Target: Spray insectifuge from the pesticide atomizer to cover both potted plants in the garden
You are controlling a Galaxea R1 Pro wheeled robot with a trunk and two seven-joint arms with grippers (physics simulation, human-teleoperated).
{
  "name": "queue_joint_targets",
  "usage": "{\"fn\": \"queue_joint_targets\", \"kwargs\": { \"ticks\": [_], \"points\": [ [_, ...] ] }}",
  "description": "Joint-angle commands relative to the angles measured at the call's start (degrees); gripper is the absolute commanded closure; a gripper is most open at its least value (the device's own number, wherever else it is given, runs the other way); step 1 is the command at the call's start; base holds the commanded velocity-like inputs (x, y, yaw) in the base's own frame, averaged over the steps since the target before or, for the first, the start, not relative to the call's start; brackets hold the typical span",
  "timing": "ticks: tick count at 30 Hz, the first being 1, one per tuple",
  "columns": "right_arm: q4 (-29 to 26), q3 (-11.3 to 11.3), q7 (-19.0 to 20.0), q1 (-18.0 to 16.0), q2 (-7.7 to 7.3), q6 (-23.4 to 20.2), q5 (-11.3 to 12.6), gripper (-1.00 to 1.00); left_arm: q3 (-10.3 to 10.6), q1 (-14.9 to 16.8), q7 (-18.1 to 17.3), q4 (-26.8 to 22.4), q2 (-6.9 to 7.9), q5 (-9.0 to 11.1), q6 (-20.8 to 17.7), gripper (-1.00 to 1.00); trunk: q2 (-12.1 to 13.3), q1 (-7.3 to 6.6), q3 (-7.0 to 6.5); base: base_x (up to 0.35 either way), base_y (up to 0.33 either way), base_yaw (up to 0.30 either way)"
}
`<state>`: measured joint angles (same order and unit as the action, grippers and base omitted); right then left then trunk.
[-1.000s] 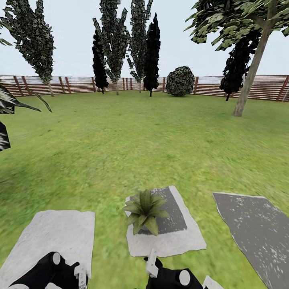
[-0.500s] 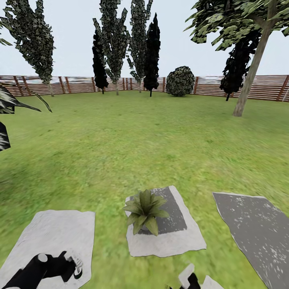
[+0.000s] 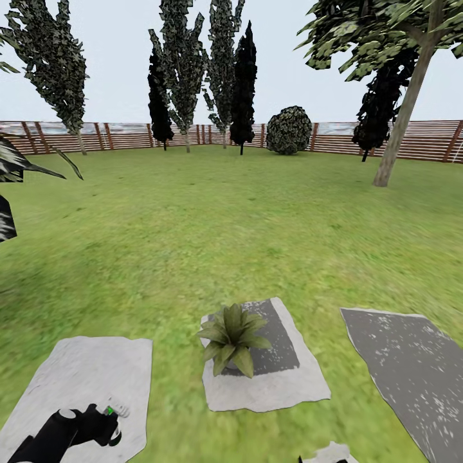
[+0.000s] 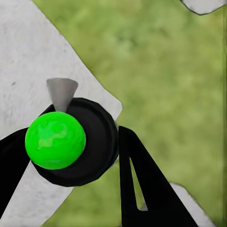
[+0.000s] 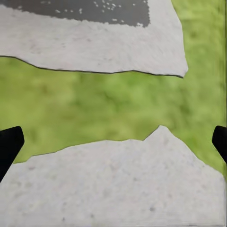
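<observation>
While the left gripper (image 4: 71, 156) clamps the atomizer (image 4: 75, 142) above a stepping stone (image 3: 83, 376), the right gripper (image 5: 113, 142) hangs spread wide near the plant (image 3: 231, 337).

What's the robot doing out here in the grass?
It is out in a fenced garden to spray plants. Its left gripper is closed around a small dark sprayer bottle with a bright green ball on top, held low over a pale grey stepping stone. A little potted plant with broad green leaves sits on the next stone ahead. The right gripper hangs open over grass and stones, holding nothing.
</observation>
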<state>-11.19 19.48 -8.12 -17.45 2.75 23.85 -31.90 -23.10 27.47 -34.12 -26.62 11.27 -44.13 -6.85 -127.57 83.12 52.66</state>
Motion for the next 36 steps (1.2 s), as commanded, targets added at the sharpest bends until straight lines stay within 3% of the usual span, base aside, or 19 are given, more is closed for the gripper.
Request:
{"fn": "queue_joint_targets", "kwargs": {
  "ticks": [1,4,9,10,14,17,21,36],
  "points": [
    [0.0,0.7,-0.3,0.0,-0.04,0.2,-0.6,-1.0,-0.4,0.0,-0.4,-0.1,-0.17,-0.2,-0.4,1.0,0.0,-0.01,0.05,0.033,0.005,0.0],
    [0.0,1.2,-0.3,0.0,-1.04,0.3,-0.6,-1.0,-0.4,0.0,-0.3,-0.1,-0.39,-0.2,-1.9,1.0,0.0,-0.01,0.05,0.186,0.055,0.0],
    [0.0,1.4,-0.3,0.0,-1.59,0.5,-0.5,-1.0,-0.1,0.3,-0.3,-0.8,-0.73,-0.1,-7.6,1.0,0.0,-0.01,0.05,0.304,0.11,0.0],
    [-0.1,1.8,-0.3,0.0,-1.64,0.5,-0.5,-1.0,-0.1,0.6,-0.3,-1.0,-1.34,-0.1,-8.6,1.0,0.0,-0.01,0.05,0.3,0.183,0.0],
    [-0.1,5.1,-0.4,0.0,-1.62,0.6,-0.5,-1.0,0.2,0.9,-0.3,-1.1,-3.25,-0.2,-9.6,1.0,0.0,-0.01,0.05,0.287,0.214,0.0],
    [-0.3,9.8,-0.4,0.0,-1.64,0.6,-0.5,-1.0,0.3,0.9,-0.4,-1.3,-4.38,-0.4,-9.9,1.0,0.0,-0.01,0.05,0.28,0.229,0.0],
    [-0.9,12.3,-0.4,0.0,-1.69,0.6,-0.5,-1.0,0.4,0.9,-0.6,-2.5,-5.91,-0.7,-10.0,1.0,0.0,-0.01,0.05,0.278,0.234,-0.018],
    [-0.9,12.5,-0.3,0.0,-1.69,0.6,-0.6,-1.0,0.5,0.8,-0.7,-2.7,-6.08,-0.8,-10.6,1.0,0.0,-0.01,-0.25,0.226,0.258,-0.239]
  ]
}}
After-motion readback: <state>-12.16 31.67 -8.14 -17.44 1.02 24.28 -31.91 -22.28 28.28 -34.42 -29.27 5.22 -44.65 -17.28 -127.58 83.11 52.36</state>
